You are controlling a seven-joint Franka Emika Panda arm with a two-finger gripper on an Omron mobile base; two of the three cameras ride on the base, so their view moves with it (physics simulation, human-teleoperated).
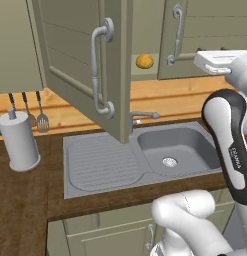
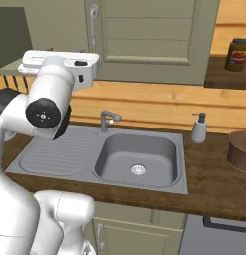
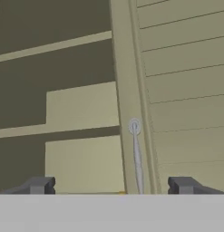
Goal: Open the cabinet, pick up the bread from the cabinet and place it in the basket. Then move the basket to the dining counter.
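Note:
The olive-grey wall cabinet point(image 1: 70, 45) has its left door swung wide open toward me, its curved handle point(image 1: 97, 70) facing out. The bread point(image 1: 144, 61), a small golden bun, rests on the shelf inside, in the gap between the doors. The right door point(image 2: 149, 40) stands beside it with its handle point(image 3: 136, 154). My gripper point(image 3: 111, 186) is open, fingertips point(image 3: 38, 185) far apart, pointing at that door's edge and handle with nothing held. At the far right of the counter sits the brown basket point(image 2: 240, 149). The dining counter is out of view.
Below the cabinet is a grey sink point(image 1: 170, 150) with a faucet point(image 2: 107, 119) and a drainboard. A white paper-towel holder point(image 1: 17, 140) and hanging utensils stand at the left. A soap dispenser point(image 2: 199, 128) is beside the sink, and a jar point(image 2: 237, 54) is on a shelf at right.

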